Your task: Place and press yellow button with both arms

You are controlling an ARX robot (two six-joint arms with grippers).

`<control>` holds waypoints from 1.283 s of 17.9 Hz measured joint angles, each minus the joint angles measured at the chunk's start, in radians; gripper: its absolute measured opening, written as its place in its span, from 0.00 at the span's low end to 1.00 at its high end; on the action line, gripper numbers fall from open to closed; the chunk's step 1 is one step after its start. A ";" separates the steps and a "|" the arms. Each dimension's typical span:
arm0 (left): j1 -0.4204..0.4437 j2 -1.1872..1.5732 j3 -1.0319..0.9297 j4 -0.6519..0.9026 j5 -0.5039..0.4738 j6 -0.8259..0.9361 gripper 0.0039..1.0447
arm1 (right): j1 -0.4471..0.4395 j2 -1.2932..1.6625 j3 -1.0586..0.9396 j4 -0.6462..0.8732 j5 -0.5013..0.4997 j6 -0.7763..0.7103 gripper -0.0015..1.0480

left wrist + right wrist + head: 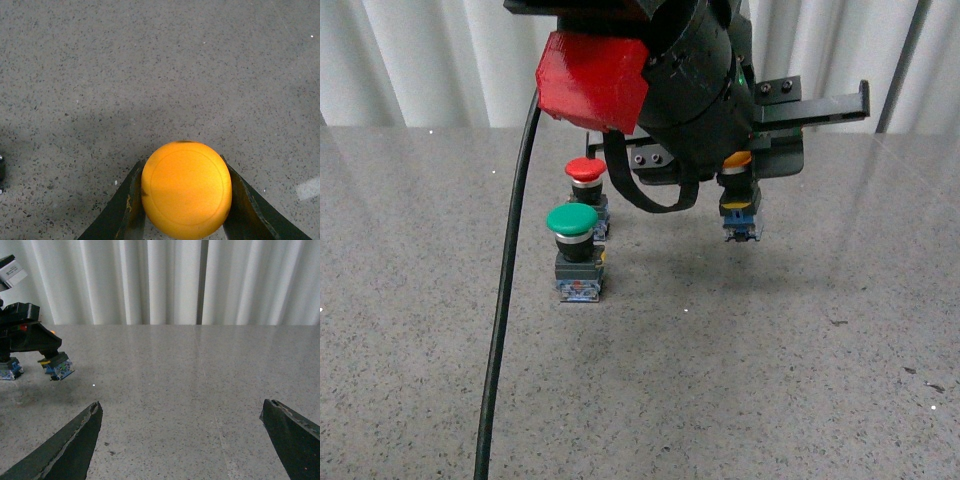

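Fingers (129, 207) of the left gripper (183, 167) are clamped on the yellow button (186, 189), one black finger pressed against each side of its round cap, with speckled grey table (150, 60) beneath. From the front, the left arm (690, 80) fills the upper middle of the scene. A red block (592, 80) sits at the arm's 9 o'clock, and a black cable (505, 300) drops from the block toward the 7 o'clock edge. The yellow button hangs at the arm's 5 o'clock. Only a sliver of its cap shows, above the black neck and blue base. The base is clear of the table, with a soft shadow under it. A green button (572, 222) stands upright on the table at the yellow button's 9 o'clock, near but apart. A red button (586, 170) stands just behind the green one, at its 12 o'clock; whether the two touch is unclear. The right gripper (181, 404) is spread wide and holds nothing, its two fingers over bare table. Its camera also catches the left arm some way off, the yellow button's base tilted and off the surface. A white curtain (150, 280) hangs behind the table.
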 joint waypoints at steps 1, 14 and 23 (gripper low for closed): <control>0.001 0.008 0.000 0.000 0.003 -0.014 0.32 | 0.000 0.000 0.000 0.000 0.000 0.000 0.94; 0.018 0.054 -0.013 -0.012 -0.005 -0.040 0.51 | 0.000 0.000 0.000 0.000 0.000 0.000 0.94; 0.032 0.035 -0.071 0.251 0.000 0.037 0.94 | 0.000 0.000 0.000 0.000 0.000 0.000 0.94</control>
